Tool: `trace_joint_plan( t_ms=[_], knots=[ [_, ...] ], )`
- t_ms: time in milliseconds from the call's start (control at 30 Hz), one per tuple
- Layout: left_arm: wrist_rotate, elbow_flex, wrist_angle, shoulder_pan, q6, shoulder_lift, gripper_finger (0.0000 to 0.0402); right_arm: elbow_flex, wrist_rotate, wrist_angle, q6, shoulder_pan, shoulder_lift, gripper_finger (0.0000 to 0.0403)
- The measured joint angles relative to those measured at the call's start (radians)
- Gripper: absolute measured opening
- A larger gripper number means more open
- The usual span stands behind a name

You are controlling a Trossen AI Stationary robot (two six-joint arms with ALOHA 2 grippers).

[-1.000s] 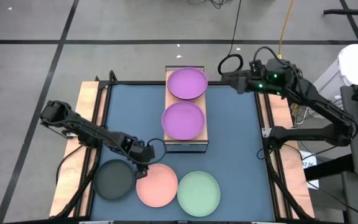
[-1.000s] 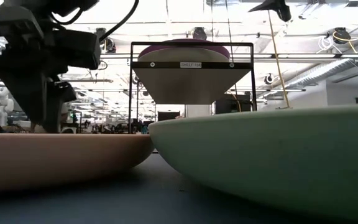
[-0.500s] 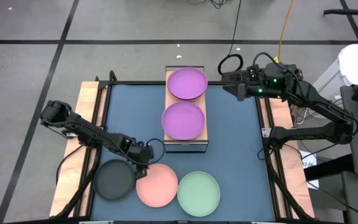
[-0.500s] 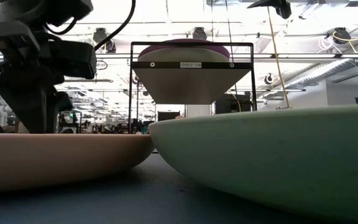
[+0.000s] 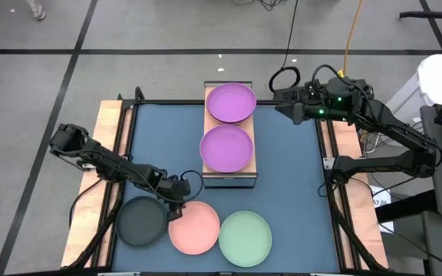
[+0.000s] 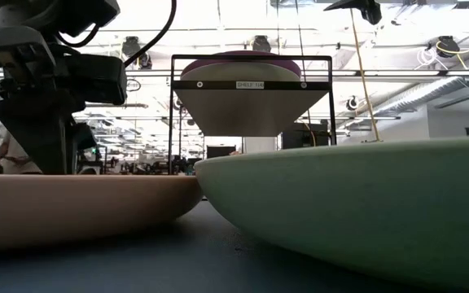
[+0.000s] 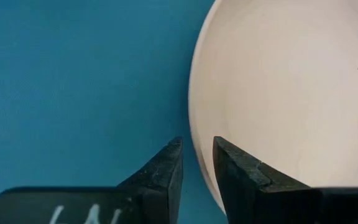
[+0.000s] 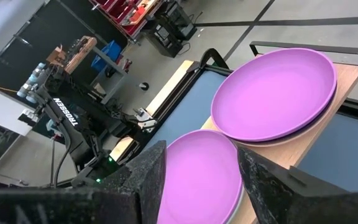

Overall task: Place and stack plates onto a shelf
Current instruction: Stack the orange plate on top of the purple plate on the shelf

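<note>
My left gripper (image 5: 176, 203) is at the far-left rim of the pink plate (image 5: 196, 230), closing on it. That plate lies on the blue mat's near part between a black plate (image 5: 140, 221) and a mint green plate (image 5: 245, 238). The shelf (image 5: 231, 178) carries two purple plates (image 5: 230, 102) (image 5: 225, 148). A pale plate (image 6: 243, 110) shows beneath the near one in the low view. My right gripper (image 5: 285, 109) hovers open to the right of the shelf's far end and touches nothing. My left gripper (image 7: 197, 146) has the pink plate's far-left rim (image 7: 194, 124) between its two fingers, not yet pinched. One finger (image 7: 238, 168) is inside the plate and the other (image 7: 166, 171) is outside over the mat. The fingers come from above, pointing down. The plate lies flat on the mat.
The blue mat (image 5: 290, 176) has bare room on both sides of the shelf. Wooden table strips (image 5: 110, 130) and dark frame rails run along the mat's left and right. The green plate (image 6: 357, 203) stands close in front of the low camera.
My left gripper has come down a little at the pink plate's rim. My right gripper has moved slightly toward the table's near side. The plates lie where they did.
</note>
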Motion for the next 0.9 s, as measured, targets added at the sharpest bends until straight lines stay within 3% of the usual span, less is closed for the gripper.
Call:
trace_joint_plan(
  t_ms=[200,467,900],
  knots=[
    [0.003,0.0,0.005,0.0,-0.013,0.003,0.0015,0.0,0.0,0.0,-0.003,0.0,0.0,0.018],
    [-0.001,0.0,0.002,0.003,-0.053,-0.015,0.0009,0.0,0.0,0.0,-0.012,0.0,0.0,0.018],
    [-0.002,0.074,-0.029,0.006,-0.058,-0.168,0.0006,0.0,0.0,-0.008,-0.023,0.0,0.0,0.018]
  ],
)
